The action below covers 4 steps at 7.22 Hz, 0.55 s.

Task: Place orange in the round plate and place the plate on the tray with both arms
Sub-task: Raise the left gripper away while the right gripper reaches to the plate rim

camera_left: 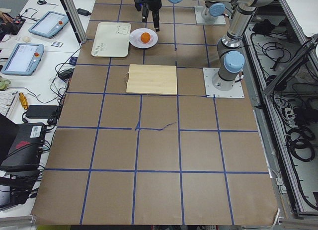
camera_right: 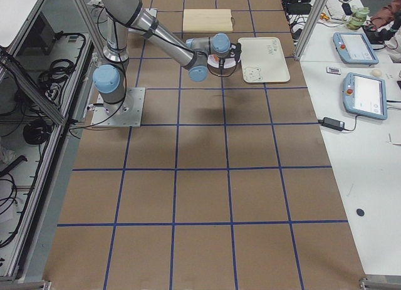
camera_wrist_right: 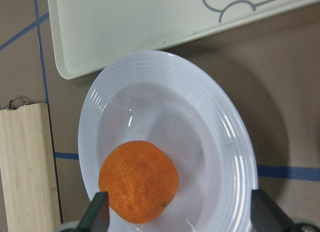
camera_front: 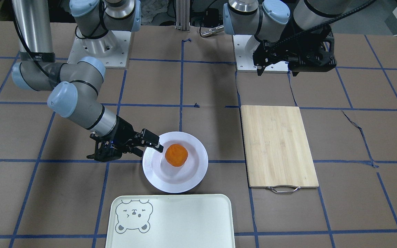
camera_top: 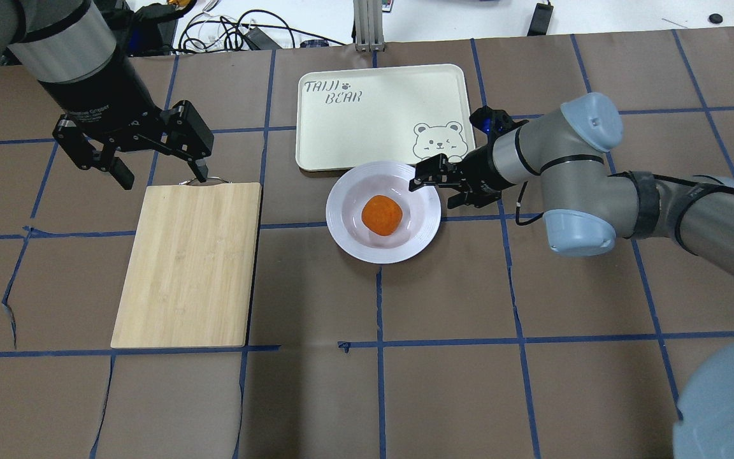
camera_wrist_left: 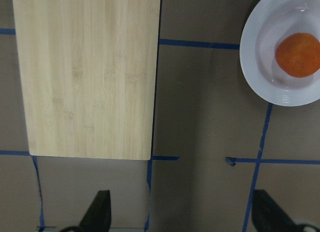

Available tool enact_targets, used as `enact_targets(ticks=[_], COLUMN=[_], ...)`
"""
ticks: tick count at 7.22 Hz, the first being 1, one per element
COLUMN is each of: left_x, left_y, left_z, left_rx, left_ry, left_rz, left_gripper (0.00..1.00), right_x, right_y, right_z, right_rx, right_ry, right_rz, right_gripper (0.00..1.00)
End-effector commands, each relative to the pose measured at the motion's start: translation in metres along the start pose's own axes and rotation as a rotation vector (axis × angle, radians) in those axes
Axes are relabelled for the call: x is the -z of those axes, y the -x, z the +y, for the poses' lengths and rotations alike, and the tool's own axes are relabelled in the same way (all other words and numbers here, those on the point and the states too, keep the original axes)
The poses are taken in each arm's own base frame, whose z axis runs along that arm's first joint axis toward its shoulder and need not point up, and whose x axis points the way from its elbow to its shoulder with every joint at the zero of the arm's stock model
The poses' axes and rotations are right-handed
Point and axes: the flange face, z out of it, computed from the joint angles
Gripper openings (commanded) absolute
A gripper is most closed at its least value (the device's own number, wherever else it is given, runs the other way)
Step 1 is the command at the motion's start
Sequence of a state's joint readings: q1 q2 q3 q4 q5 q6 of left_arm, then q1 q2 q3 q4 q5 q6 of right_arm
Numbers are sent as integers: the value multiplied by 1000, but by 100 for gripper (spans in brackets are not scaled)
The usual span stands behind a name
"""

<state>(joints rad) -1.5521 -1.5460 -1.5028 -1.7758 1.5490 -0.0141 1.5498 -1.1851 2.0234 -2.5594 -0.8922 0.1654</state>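
I saw the orange [camera_top: 382, 214] in the round plate [camera_top: 343, 231], the tray [camera_top: 367, 121] just beside it, and the bamboo cutting board [camera_top: 188, 264] apart. The right gripper [camera_top: 434, 191] and left gripper [camera_top: 164, 180] hung with jaws spread.

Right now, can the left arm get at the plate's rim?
Probably yes. The left tool hangs open over the board's middle; only bare table lies between board and plate. The right tool is at the plate's opposite side, so it should not block.
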Motion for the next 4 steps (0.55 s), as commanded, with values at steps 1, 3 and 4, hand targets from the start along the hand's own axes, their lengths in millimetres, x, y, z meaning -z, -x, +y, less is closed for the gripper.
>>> enact_targets(ticks=[1, 3, 4], left_x=[14, 12, 8], left_y=[-12, -25, -24], left_z=[-9, -13, -5], left_rx=[-21, 16, 16], left_ry=[-135, -212, -208], left_rz=[-5, 4, -1], left_gripper=[100, 100, 100], right_x=[-14, 4, 6], right_y=[-6, 12, 13], right_z=[-5, -22, -27], right_rx=[12, -30, -10], right_ry=[-7, -52, -63], right_rz=[-19, -27, -19], right_gripper=[100, 100, 100])
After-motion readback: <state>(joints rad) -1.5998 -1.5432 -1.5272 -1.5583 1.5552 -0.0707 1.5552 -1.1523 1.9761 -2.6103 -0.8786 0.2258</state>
